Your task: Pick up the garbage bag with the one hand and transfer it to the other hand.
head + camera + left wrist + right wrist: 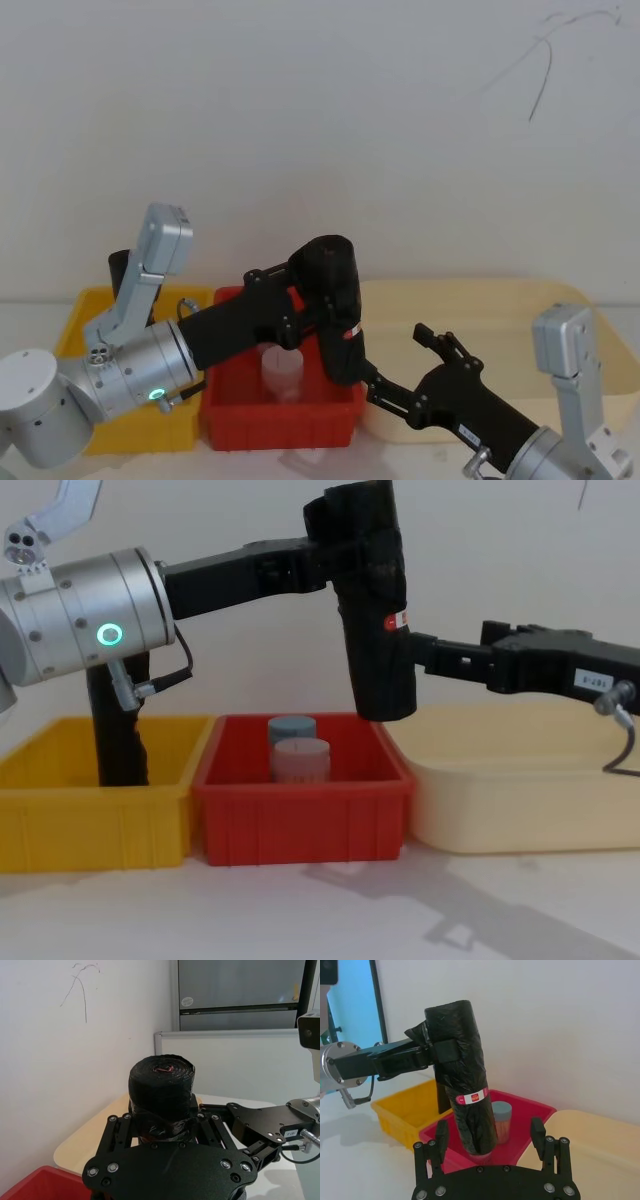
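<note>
Left pincer (335,555), black and two-fingered on a silver wrist with a green ring light, was shut on the upper part of the long black cylindrical roll of garbage bags (375,610) and held it nearly upright in the air. The roll's lower end hung over the red plastic bin (300,820), above two small capped jars (300,760) standing inside. The right pincer (489,1130), black with a small white sticker (590,680), was spread wide and reached in from the side at about the height of the roll's red-and-white label (472,1096). The roll's lower part sat in line with the gap between its fingers, just ahead of them. Whether the fingertips already flanked it could not be told.

The main risk, as I judged it, lay in the timing. If the left pincer let go before the right had closed firmly, the roll would drop into the red bin and likely knock the jars over. The plastic looked slick and soft, so a grip taken only at the fingertips might slip or let the roll swing. Pushing in off-centre could shove the roll sideways in the left pincer's hold. A second black roll (118,730) stood in the yellow bin (90,830), well apart from the transfer.
</note>
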